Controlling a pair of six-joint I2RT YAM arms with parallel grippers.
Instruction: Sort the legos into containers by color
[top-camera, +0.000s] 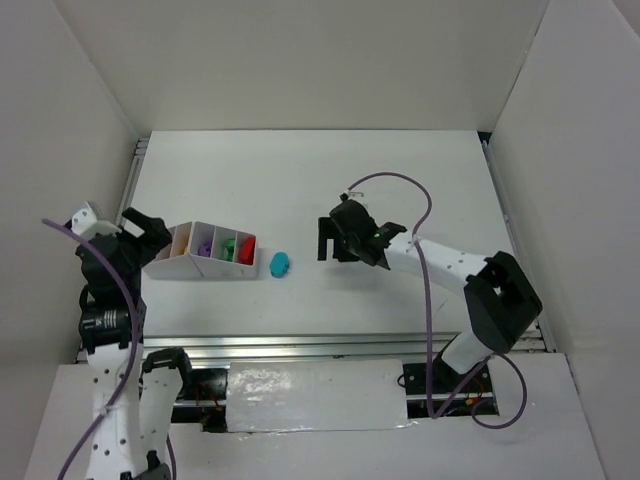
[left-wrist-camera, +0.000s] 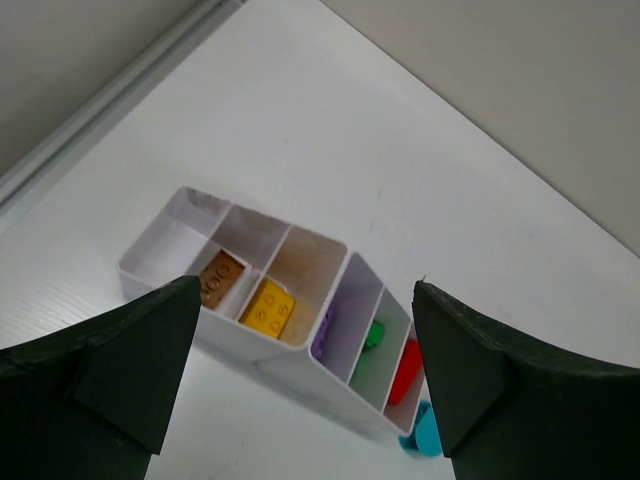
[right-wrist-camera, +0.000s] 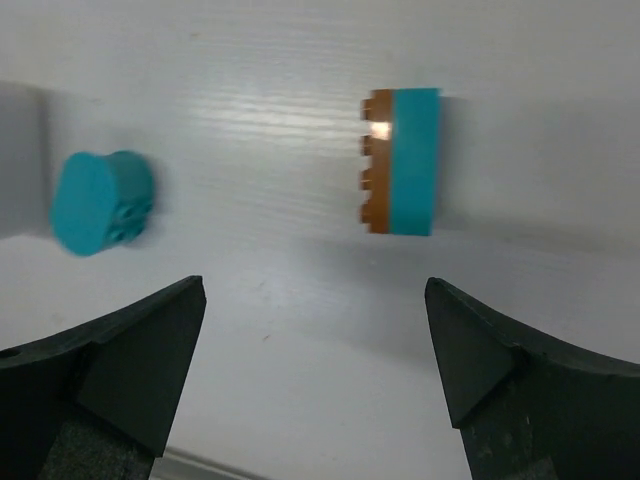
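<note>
From above, we cannot find the teal-and-brown brick; the right tool hangs over that part of the bench. The left tool overlaps the left end of the white tray there. In the left wrist view the teal oval brick is partly hidden by the right-hand finger, and the dividers hide most of the purple brick, green brick and red brick.

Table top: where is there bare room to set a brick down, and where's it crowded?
Bare: the far table beyond the tray and right gripper, and the near strip between tray and rail. Crowded: the tray, the teal oval brick beside it, and the teal-and-brown brick below the right gripper.
</note>
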